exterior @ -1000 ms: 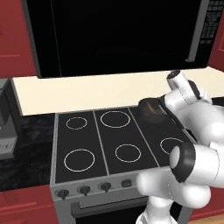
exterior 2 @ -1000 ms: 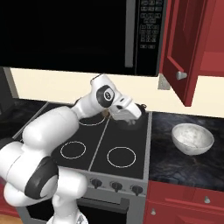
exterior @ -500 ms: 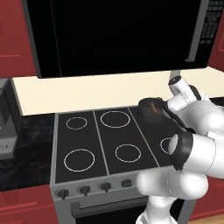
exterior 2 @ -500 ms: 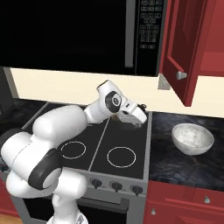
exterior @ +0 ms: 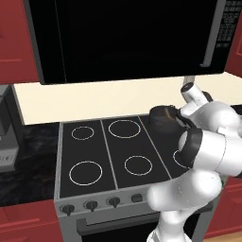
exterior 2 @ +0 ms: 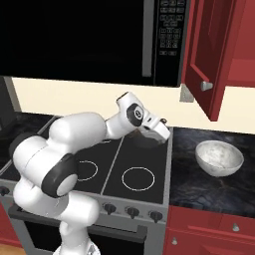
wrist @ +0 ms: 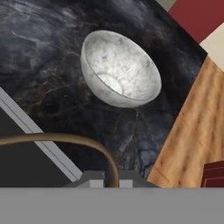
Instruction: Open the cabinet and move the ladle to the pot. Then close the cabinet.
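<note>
In the hand view the fingers are clenched on the ladle, its brown handle curving up between them. Over the last second the gripper has barely moved, seemingly above the pot (half hidden). Beyond, the cabinet door hangs open, not yet closed.

Flat, even rendered light, soft faint shadows, no glare, slightly coarse and blurry resolution throughout.
</note>
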